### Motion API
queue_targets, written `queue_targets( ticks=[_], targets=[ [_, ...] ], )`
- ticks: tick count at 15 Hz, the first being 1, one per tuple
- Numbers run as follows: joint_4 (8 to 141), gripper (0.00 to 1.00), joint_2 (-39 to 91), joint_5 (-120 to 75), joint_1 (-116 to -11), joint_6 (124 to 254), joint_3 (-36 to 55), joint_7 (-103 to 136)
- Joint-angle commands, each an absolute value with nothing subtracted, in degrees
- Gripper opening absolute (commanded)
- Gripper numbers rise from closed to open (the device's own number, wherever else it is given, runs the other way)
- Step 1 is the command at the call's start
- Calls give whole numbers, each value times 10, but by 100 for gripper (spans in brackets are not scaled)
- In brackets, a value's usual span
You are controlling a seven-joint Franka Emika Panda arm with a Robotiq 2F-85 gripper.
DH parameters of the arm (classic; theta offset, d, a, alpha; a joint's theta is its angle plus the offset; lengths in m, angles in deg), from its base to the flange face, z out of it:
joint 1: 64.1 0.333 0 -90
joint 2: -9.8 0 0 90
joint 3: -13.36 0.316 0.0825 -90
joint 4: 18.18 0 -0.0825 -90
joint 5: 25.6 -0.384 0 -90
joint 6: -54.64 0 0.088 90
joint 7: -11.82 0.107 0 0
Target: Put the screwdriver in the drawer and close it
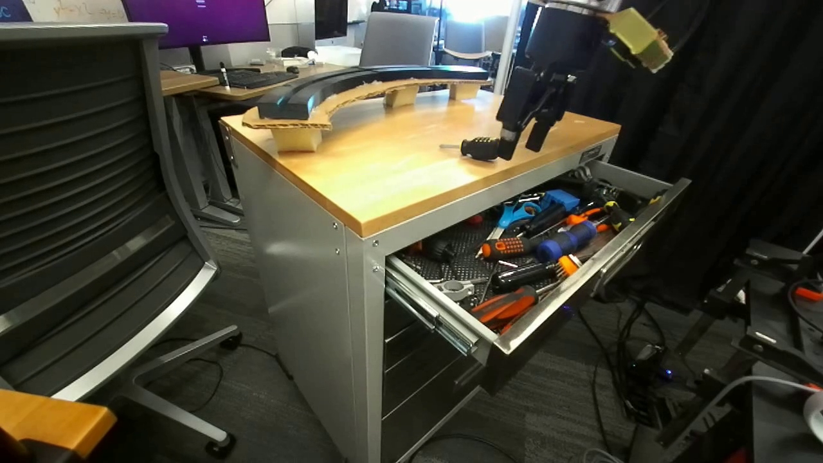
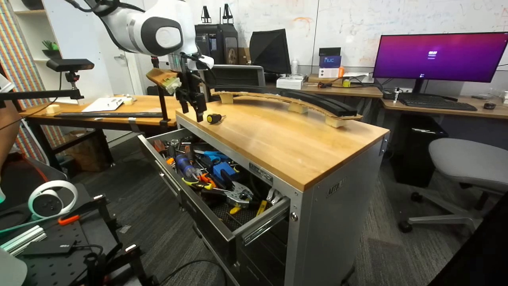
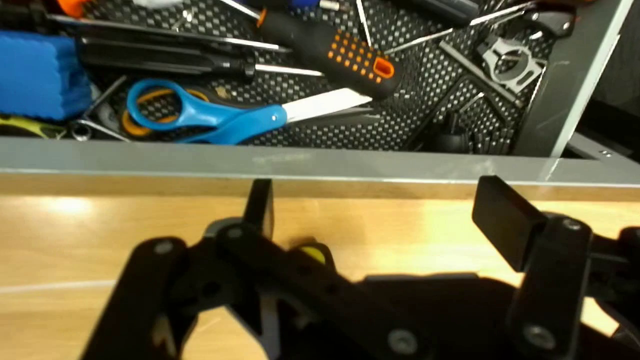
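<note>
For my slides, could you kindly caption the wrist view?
Open pincer over the benchtop, partly hiding the screwdriver; blue scissors lie in the open drawer.

Your exterior views looked down from opposite ends, sharing pale rectangular wooden benchtop and shallow dark-fronted metal drawer; wrist view peered down, close!

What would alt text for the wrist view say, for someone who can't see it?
A two-fingered black tool, wide open, hangs over a wooden benchtop, hiding most of a screwdriver whose yellow end peeks out. Across the top, an open drawer holds blue scissors among other odds and ends.
</note>
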State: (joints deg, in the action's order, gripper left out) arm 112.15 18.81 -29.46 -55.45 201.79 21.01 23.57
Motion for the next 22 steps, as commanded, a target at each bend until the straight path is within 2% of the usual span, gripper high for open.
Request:
queue_targets(
  ticks=[1, 5, 6, 7, 8, 12, 15, 22],
  targets=[
    [1053, 100, 252, -164, -525, 2067, 173, 334],
    [1004, 100, 293, -21, -479, 2070, 106, 446],
    [994, 75, 302, -10, -474, 2066, 98, 459],
    [989, 73, 308, -22, -476, 2056, 100, 455],
    [989, 66, 310, -36, -479, 2051, 105, 446],
    [1004, 33, 297, -183, -532, 2024, 176, 310],
    [1035, 12, 259, -266, -561, 1979, 216, 186],
    [1074, 14, 211, -279, -557, 1806, 242, 53]
  ],
)
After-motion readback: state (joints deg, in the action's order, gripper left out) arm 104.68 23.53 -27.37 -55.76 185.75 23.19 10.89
